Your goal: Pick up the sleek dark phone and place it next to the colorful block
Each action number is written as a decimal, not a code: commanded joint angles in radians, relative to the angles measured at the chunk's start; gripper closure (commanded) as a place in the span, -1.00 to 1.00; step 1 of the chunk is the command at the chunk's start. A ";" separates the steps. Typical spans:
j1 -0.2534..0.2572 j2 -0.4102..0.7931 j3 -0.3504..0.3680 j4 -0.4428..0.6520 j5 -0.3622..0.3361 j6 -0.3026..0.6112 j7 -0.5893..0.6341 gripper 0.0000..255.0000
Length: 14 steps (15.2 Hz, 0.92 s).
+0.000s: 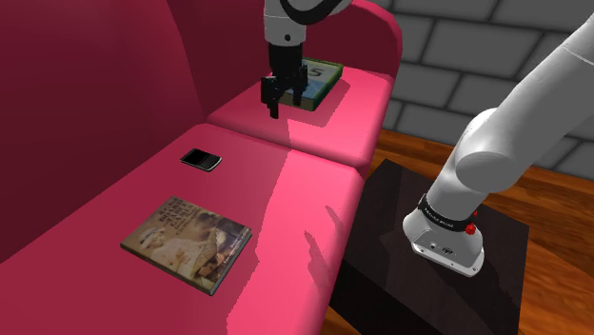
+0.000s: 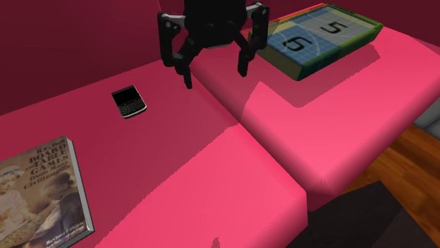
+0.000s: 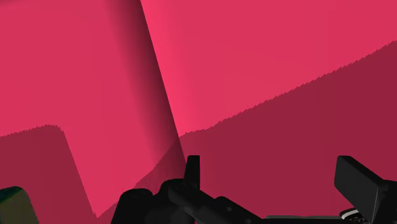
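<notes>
A small black phone with a keypad lies flat on the pink sofa's near seat cushion. The colourful block, a flat green-edged box with blue and yellow panels and the numbers 5 and 6, rests on the far cushion. My gripper hangs open and holds nothing. It is above the seam between the two cushions, beside the block's near edge and well away from the phone. In the wrist view the cushion seam runs ahead of the fingers.
A flat illustrated book about board games lies on the near cushion, closer to the camera than the phone. The sofa back rises behind. My dark stand sits on wood floor beside the sofa, before a grey stone wall.
</notes>
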 commanded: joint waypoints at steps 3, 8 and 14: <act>0.016 0.143 0.049 0.092 -0.038 0.062 0.077 -1.00; 0.047 0.332 0.085 0.238 -0.117 0.110 0.170 -1.00; 0.115 0.568 0.092 0.464 -0.225 0.120 0.270 -1.00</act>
